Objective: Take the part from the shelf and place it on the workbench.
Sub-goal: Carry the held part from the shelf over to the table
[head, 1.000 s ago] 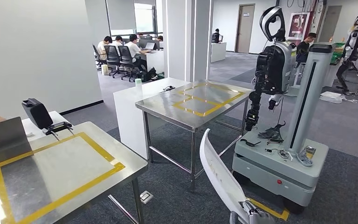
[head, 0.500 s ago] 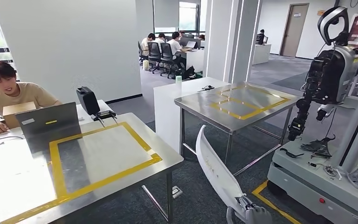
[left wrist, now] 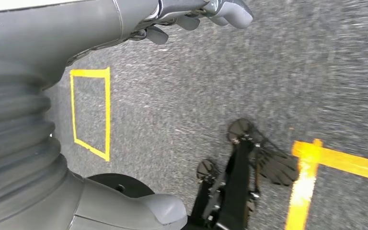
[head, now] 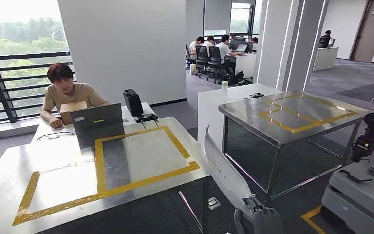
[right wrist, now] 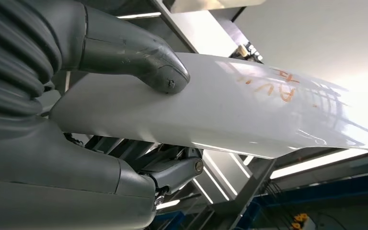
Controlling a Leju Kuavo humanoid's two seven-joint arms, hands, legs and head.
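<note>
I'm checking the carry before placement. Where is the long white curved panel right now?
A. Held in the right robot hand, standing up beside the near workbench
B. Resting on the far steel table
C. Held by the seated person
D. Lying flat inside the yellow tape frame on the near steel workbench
A: the long white curved panel rises from the right robot hand, next to the near steel workbench; the right wrist view shows the thumb pressed on it.

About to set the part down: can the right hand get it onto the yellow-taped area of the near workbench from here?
Probably yes. The right hand holds the white part just off the workbench edge, and the taped area beside it lies bare; the laptop sits further back.
</note>
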